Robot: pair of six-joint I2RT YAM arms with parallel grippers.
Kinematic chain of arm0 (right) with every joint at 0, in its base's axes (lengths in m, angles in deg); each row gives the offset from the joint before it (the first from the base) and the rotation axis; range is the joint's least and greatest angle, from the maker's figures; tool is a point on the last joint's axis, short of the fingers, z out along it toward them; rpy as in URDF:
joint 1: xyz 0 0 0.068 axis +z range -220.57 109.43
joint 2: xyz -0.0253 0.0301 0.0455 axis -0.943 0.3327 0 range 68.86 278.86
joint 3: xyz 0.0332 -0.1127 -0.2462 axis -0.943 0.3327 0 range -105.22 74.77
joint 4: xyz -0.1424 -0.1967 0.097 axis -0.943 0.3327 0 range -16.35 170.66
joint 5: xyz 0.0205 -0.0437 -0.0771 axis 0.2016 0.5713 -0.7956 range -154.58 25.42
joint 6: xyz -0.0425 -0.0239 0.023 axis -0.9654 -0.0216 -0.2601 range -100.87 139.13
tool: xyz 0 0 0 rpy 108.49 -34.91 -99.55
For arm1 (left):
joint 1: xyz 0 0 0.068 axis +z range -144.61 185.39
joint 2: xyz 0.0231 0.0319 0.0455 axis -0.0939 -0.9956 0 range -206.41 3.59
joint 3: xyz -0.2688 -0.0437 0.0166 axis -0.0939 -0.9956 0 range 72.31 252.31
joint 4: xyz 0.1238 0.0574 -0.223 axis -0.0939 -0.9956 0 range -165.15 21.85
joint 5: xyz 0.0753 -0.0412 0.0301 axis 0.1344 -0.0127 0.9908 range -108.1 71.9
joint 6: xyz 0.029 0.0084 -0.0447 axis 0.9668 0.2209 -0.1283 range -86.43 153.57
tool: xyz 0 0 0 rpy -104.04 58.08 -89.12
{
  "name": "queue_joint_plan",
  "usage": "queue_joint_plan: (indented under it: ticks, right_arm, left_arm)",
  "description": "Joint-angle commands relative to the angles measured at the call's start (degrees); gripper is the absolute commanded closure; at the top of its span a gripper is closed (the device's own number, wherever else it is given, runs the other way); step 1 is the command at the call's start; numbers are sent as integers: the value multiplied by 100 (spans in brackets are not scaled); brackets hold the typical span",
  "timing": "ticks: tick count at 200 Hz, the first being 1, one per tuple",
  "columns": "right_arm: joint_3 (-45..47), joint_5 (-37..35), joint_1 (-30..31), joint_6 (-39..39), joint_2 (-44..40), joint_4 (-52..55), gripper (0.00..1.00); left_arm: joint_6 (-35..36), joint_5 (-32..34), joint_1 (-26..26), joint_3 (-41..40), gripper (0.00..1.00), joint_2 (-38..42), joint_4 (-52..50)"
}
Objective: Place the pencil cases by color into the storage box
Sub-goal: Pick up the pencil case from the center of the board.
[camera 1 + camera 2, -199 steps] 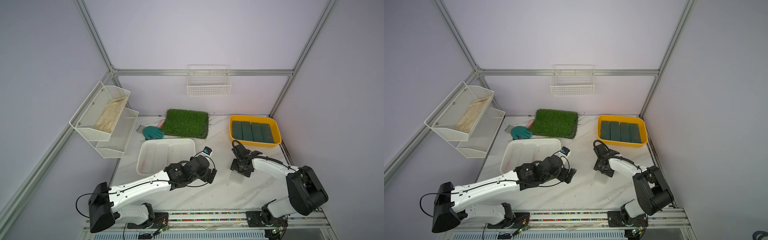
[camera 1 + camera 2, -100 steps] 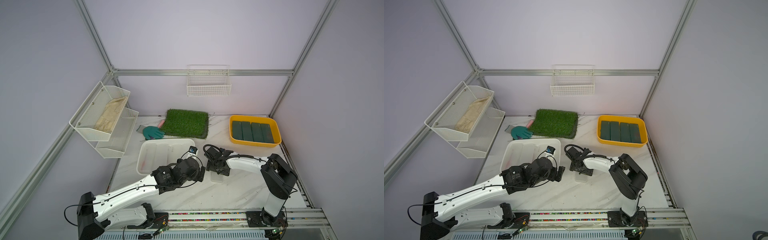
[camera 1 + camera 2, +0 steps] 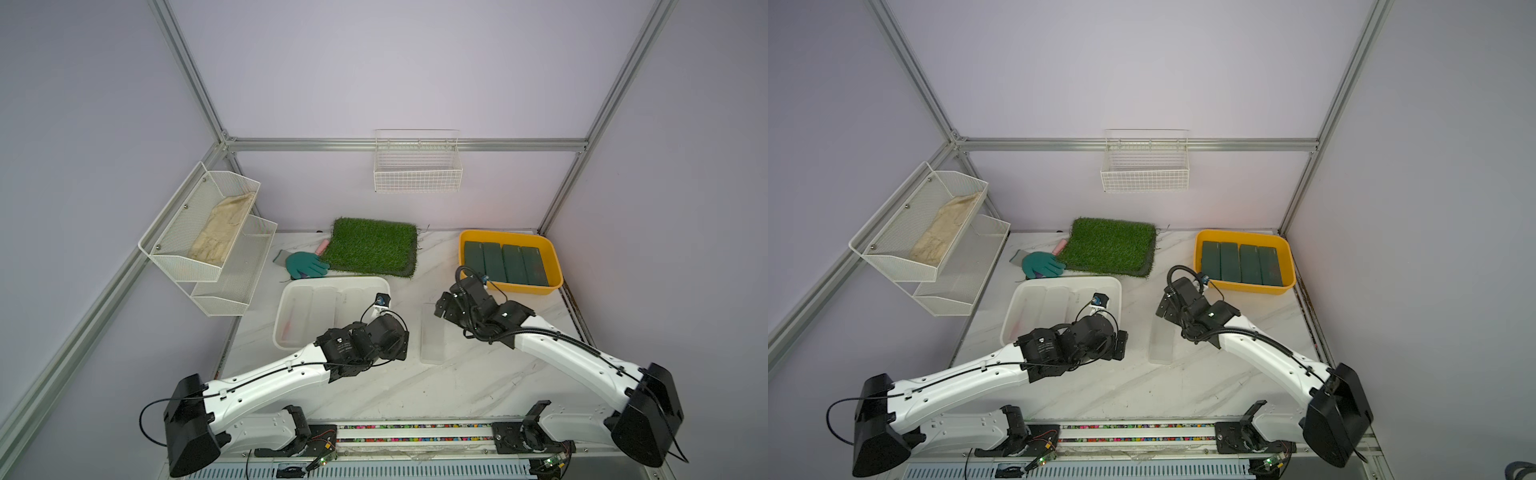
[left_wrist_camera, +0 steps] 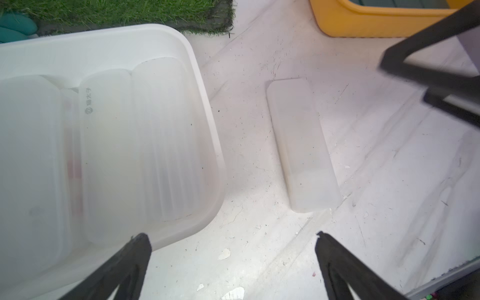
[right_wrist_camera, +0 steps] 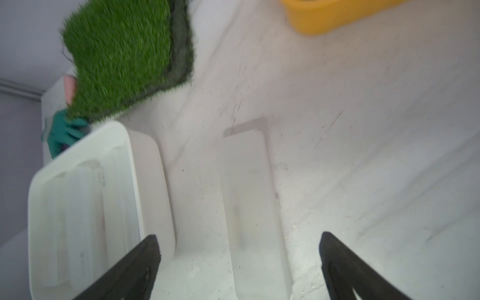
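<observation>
both arms hang over the marble-patterned worktop (image 3: pixel 457 386) with nothing held: the left jaws stand wide apart at the near corner of the white storage box (image 4: pixel 205 104), and the right jaws, just as wide, hover on the far side of the loose case from that box.

one frosted pencil case (image 4: pixel 301 145) lies flat on the worktop just beside the white storage box, parallel to its wall and apart from it. it looks like the last one unsorted. several frosted cases (image 4: pixel 109 145) lie side by side inside the box.

the left arm seems best placed for the pick. it should come down square over the case's middle and close across the narrow width, since the plastic looks slick and could skate sideways. it then has to lift clear of the box rim and lay the case along the others. the box looks nearly full, so the case may have to rest on top. the right arm should draw off first.

the worktop is scuffed, with dark specks and pale flakes. behind the box lie a grass mat (image 3: pixel 372 245) and a teal glove (image 3: pixel 305 264). well apart from the box, a yellow box (image 3: pixel 511 235) holds four dark green cases (image 3: pixel 505 264). the walls are pale lilac, with a mesh shelf (image 3: pixel 203 224) and a wire basket (image 3: pixel 417 166).
</observation>
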Motion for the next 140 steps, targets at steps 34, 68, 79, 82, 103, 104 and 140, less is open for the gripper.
queue_joint_plan:
  ticks: [34, 68, 79, 82, 103, 104, 140]
  right_arm:
    - [10, -604, -783, -1162, -1440, 302, 3]
    - [-55, -946, -828, -1607, -1852, 263, 3]
    - [-48, -1000, -837, -1754, -1933, 197, 3]
    - [-37, -1002, -837, -1805, -1958, 162, 3]
    - [43, -914, -837, -2142, -2106, -140, 3]
    - [42, -911, -837, -2155, -2115, -140, 3]
    - [161, -161, -839, -2893, -2188, -725, 3]
  left_arm:
    - [-486, -704, -66, 1689, 0, -2348, 21]
    - [-892, -783, -244, 2766, 0, -3627, -228]
    - [-1043, -814, -256, 3038, 0, -3982, -289]
    - [-1070, -816, -256, 3108, 0, -4059, -310]
    - [-1236, -754, -274, 3520, 0, -4486, -479]
    - [-1244, -748, -269, 3544, 0, -4502, -493]
    - [-1456, -590, -257, 4013, 0, -4918, -814]
